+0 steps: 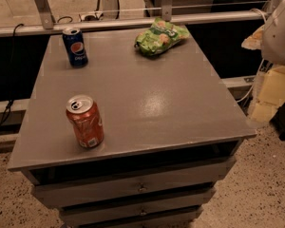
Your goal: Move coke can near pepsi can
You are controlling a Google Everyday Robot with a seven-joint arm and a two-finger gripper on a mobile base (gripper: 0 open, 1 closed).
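The coke can (85, 121), red-orange with a silver top and open pull-tab, stands upright near the front left of the grey table top (147, 99). The pepsi can (75, 47), dark blue with a round logo, stands upright at the back left corner, well behind the coke can. The open gripper shows below a white rounded part of the robot's arm (281, 30) at the right edge, off the table and away from both cans.
A green snack bag (160, 36) lies at the back of the table, right of centre. The table has drawers (137, 188) below its front edge. A metal rail (133, 22) runs behind it. The gripper's yellowish fingers hang open at right.
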